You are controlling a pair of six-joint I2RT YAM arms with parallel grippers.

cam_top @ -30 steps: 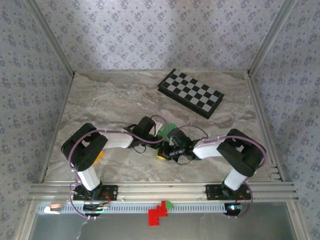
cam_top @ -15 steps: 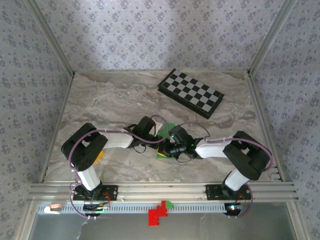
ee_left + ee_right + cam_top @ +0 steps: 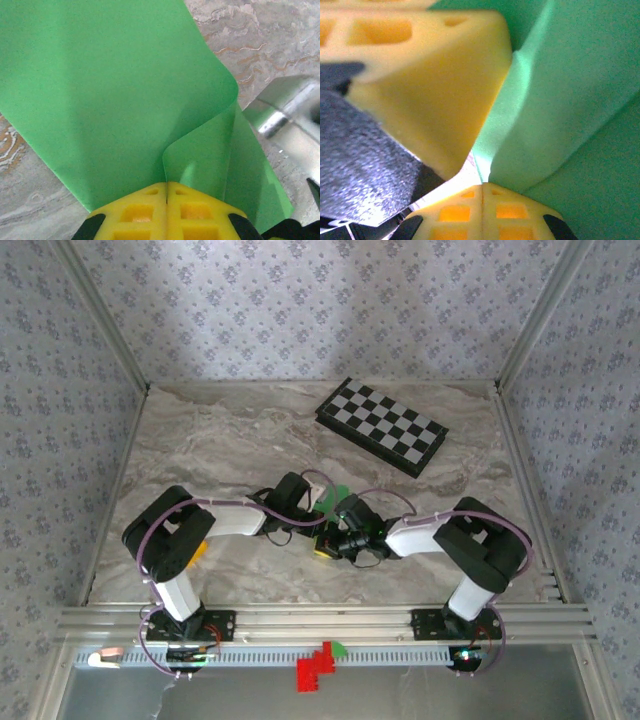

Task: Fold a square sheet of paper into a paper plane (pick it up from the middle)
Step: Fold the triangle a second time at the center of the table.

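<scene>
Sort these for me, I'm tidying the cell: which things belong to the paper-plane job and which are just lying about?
In use: paper, left gripper, right gripper, both shut on it.
Lying about: checkerboard, orange block, red blocks.

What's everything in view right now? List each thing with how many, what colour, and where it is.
table: one, marbled beige, walled in by patterned wallpaper
sheet of paper: one, bright green, curled over, near centre of the table
checkerboard: one, black and white, far right of the table
orange block: one, near left of the table, partly hidden
red blocks: a cluster, count unclear, in front of the table's near edge, centre
green piece: one, tiny, beside the red blocks
left gripper: one, yellow fingertips, shut on the sheet of paper
right gripper: one, yellow fingertips, shut on the sheet of paper
</scene>
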